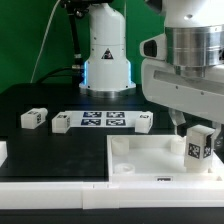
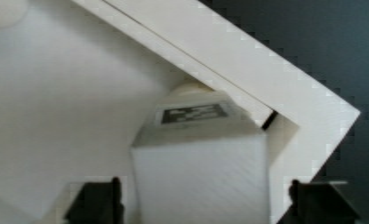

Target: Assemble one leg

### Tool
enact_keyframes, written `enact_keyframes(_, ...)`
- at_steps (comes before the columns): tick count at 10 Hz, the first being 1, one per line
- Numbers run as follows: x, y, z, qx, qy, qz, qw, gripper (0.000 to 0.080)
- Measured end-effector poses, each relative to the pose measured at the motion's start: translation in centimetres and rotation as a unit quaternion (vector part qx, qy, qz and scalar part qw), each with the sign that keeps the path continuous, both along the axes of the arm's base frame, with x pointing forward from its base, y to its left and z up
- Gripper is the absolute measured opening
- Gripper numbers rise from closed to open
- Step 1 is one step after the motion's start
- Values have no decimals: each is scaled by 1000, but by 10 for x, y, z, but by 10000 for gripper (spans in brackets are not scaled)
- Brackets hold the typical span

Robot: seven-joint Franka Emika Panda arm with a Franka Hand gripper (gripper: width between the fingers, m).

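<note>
My gripper (image 1: pixel 196 132) is at the exterior view's right, over the right part of the large white panel (image 1: pixel 150 157). It is opening around a leg (image 1: pixel 201 142), a small white block with a tag, upright with its lower end at the panel. In the wrist view the leg (image 2: pixel 199 150) lies between my two dark fingers (image 2: pixel 96 200), and its far end meets the panel (image 2: pixel 74 100) close to a corner. Three more legs lie on the black table: one at the left (image 1: pixel 33 118), one beside it (image 1: pixel 62 123) and one further right (image 1: pixel 143 122).
The marker board (image 1: pixel 103 120) lies flat on the table between the loose legs. The robot base (image 1: pixel 106 55) stands at the back. A white part (image 1: pixel 3 150) shows at the exterior view's left edge. Black table (image 2: pixel 323 40) lies beyond the panel's edge.
</note>
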State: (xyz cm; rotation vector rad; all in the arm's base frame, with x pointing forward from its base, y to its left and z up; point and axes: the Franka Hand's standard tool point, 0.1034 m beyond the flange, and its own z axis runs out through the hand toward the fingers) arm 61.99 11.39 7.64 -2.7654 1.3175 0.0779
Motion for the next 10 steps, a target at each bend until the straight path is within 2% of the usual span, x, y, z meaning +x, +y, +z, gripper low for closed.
enact_keyframes(1, 0, 1, 0, -1, -5, 59, 998, 598)
enact_keyframes(2, -1, 4, 0, 0, -11, 121, 993, 633)
enact_keyframes(3, -2, 8, 0, 2, -16, 190, 982, 633)
enact_keyframes(4, -3, 12, 0, 0, -22, 264, 964, 647)
enact_keyframes(6, -3, 18, 0, -7, -31, 402, 915, 649)
enact_keyframes(8, -3, 14, 0, -9, -38, 536, 844, 649)
enact_keyframes(10, -3, 10, -1, -7, -42, 608, 793, 649)
